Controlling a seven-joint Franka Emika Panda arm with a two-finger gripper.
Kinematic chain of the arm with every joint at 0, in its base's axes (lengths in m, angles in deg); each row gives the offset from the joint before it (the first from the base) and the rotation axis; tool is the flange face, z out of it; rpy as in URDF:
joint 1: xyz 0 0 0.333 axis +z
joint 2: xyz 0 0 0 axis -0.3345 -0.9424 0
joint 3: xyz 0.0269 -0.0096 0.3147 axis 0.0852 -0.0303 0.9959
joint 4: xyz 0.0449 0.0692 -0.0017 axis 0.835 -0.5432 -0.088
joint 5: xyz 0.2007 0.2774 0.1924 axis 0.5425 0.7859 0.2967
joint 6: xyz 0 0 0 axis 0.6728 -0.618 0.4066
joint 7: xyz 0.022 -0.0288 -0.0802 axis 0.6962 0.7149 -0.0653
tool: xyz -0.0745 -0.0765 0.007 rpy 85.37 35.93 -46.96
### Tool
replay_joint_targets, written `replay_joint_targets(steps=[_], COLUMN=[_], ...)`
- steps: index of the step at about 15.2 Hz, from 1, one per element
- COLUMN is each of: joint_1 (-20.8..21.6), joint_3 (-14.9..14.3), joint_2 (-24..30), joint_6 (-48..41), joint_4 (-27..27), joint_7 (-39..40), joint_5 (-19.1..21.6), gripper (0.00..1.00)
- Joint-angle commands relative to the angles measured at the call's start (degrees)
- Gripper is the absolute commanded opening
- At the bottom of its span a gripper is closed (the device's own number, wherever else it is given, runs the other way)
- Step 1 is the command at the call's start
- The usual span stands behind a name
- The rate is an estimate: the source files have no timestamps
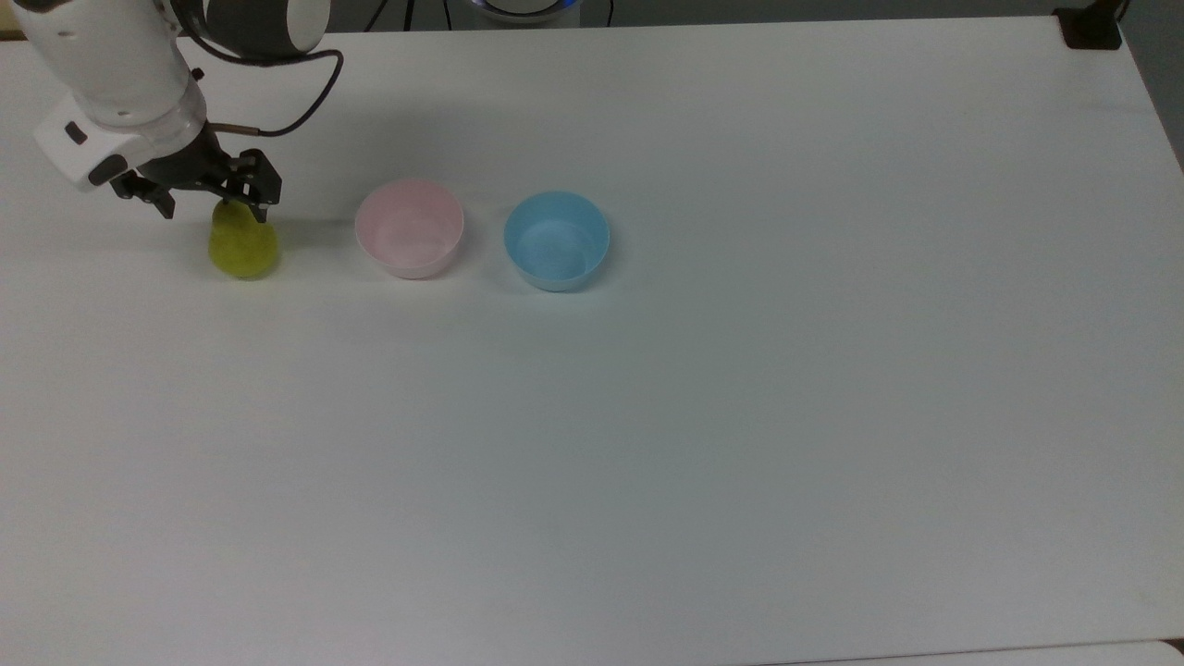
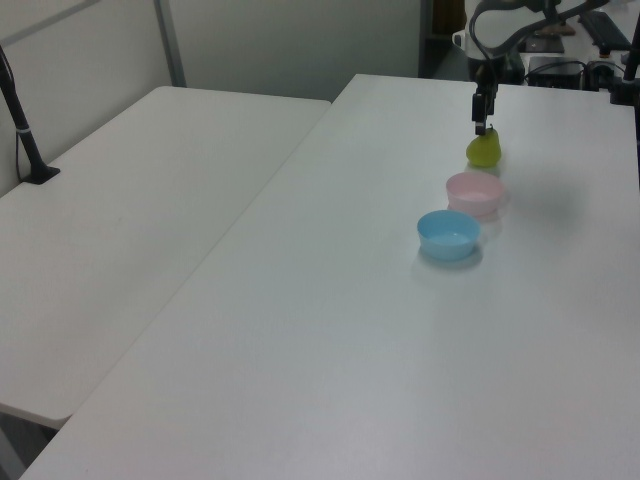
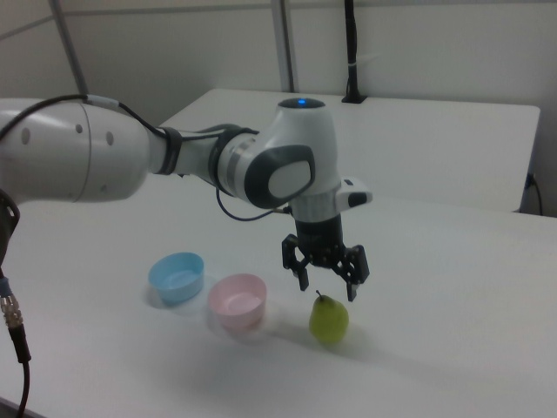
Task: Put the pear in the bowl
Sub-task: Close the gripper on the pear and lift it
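The gripper (image 3: 327, 288) hangs just above the pear (image 3: 329, 320) with its two fingers spread wide and nothing between them, one either side of the stem as the right view shows it, so no contact yet. The pear stands upright on the white table (image 1: 703, 416), at the end of a row: pear, then the pink bowl (image 1: 410, 228) just beside it, then a blue bowl (image 1: 556, 240) past that. Both bowls look empty. Handling-wise, I'd guess the pear is light and rigid, probably a plastic prop with that smooth, slightly shiny skin, so not fragile but kinda slippery. The shape is the tricky bit: the top tapers toward the stem, so pinching up there would likely let it squirt out downward. Better bet is to come down far enough that the pads close around the wide belly or just above it, where the sides are closest to parallel. The opening looks wide enough for that from the right view. Being round, it could also twist in the grip or roll if nudged off-centre, so centring over the stem first seems smart.
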Motion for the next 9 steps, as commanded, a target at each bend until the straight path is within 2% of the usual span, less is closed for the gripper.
replay_joint_targets(steps=[1,4,6,9], joint_1=[-0.16,-0.16,-0.16,-0.16], joint_3=[-0.19,-0.19,-0.19,-0.19], joint_2=[0.32,-1.17,-1.35,-1.35], joint_6=[4.64,6.85,6.85,6.85], joint_4=[-3.4,-4.11,-4.81,-4.81], joint_7=[1.2,1.64,3.04,3.4], joint_5=[-0.67,-0.76,-0.85,-0.85], gripper=[0.96,0.91,0.82,0.55])
